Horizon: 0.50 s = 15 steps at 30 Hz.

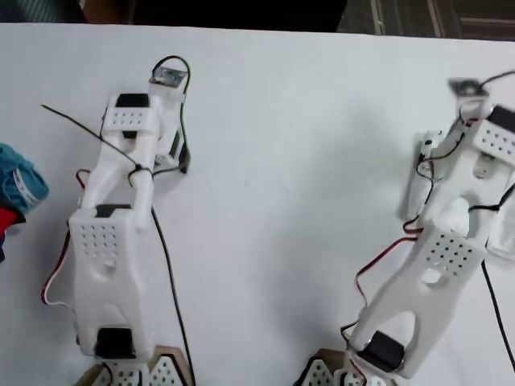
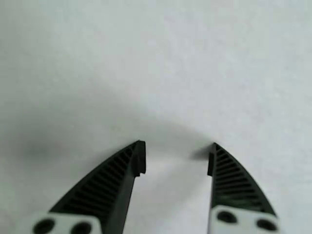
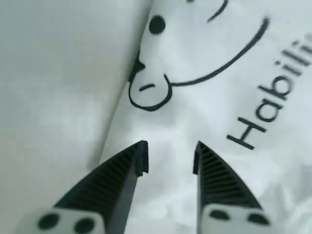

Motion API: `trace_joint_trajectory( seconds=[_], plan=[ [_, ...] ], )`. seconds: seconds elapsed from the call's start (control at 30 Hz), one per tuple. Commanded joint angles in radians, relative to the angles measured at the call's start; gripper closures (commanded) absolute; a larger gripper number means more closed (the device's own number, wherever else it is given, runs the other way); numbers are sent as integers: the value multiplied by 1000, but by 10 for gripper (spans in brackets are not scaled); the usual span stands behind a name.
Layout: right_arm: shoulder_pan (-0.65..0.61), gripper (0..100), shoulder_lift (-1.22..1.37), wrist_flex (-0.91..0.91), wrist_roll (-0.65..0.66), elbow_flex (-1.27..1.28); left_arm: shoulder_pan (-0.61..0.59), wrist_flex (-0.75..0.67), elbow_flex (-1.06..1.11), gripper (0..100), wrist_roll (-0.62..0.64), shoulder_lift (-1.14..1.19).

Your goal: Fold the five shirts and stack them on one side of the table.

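Observation:
My right gripper (image 3: 170,156) stands open just above a white shirt (image 3: 219,73) with a black line drawing and black lettering. Its fingertips hover near the shirt's edge, where the cloth meets the white table (image 3: 58,73). My left gripper (image 2: 175,156) is open over bare table (image 2: 156,58), with nothing between its fingers. In the high view the left arm (image 1: 121,177) stretches up the left side and the right arm (image 1: 451,241) leans toward the right edge. A bundle of teal cloth (image 1: 20,183) with red cloth (image 1: 6,219) under it lies at the table's left edge.
The wide white tabletop (image 1: 298,161) runs between the two arms. Loose cables (image 1: 165,265) trail from both arms across it. The far table edge (image 1: 257,30) borders a dark floor.

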Motion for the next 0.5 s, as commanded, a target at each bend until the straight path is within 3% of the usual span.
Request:
trace_joint_trajectory(
  seconds=[0.0, 0.1, 0.27, 0.47],
  plan=[
    [-82, 812, -297, 10, -72, 28, -5, -28, -10, 775, 9, 3],
    [-186, 809, -464, 10, -132, 173, -14, -25, -10, 775, 9, -2],
    [-452, 810, -716, 7, -141, 624, -77, 34, -51, 775, 8, -31],
    [-708, 809, -915, -67, -146, 988, -308, 259, -274, 772, 0, -158]
  ],
)
